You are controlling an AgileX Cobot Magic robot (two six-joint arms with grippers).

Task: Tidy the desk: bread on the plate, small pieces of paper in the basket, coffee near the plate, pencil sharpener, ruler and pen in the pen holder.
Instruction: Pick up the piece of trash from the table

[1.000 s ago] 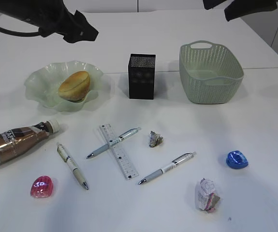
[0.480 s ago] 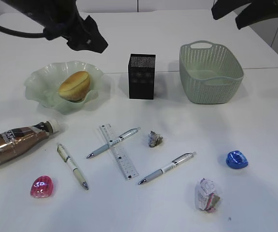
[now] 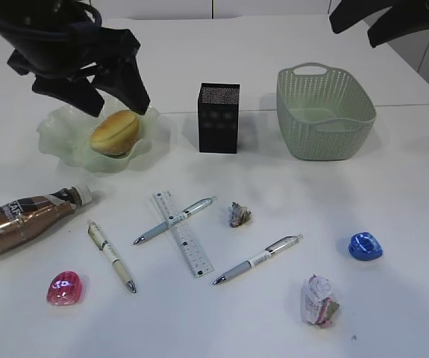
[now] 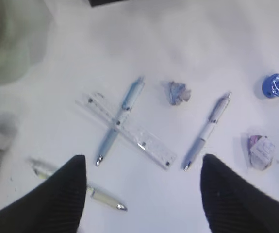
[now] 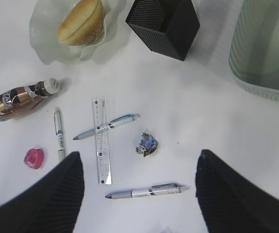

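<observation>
Left gripper (image 3: 113, 86) has swung down and forward in the last second and now hangs over the plate (image 3: 57, 138), jaws wide apart, holding nothing. Bread (image 3: 115, 132) already sits in the plate, so I judge that step done. The wrist view looks down past both fingers (image 4: 57, 194) at the stationery, so a pick there looks like the next move.

Going left to right on the desk (image 3: 393, 179):
- Coffee (image 3: 24, 218) lies on its side, near the plate but not yet stood up.
- Pink pencil sharpener (image 3: 64, 288) sits at the front left.
- Cream pen (image 3: 112, 255) is just right of it.
- Ruler (image 3: 182, 233) has a blue-grey pen (image 3: 174, 220) lying across it.
- Small paper scrap (image 3: 239, 215), then a second grey pen (image 3: 257, 259).
- Pen holder (image 3: 218, 118) stands upright behind them.
- Larger paper wad (image 3: 318, 300) and blue pencil sharpener (image 3: 365, 246) are at the right.
- Basket (image 3: 324, 112) has no paper in it that I can see.

Right gripper (image 5: 139, 194) sits high at the frame's top right, barely shifted, jaws wide apart and empty.
</observation>
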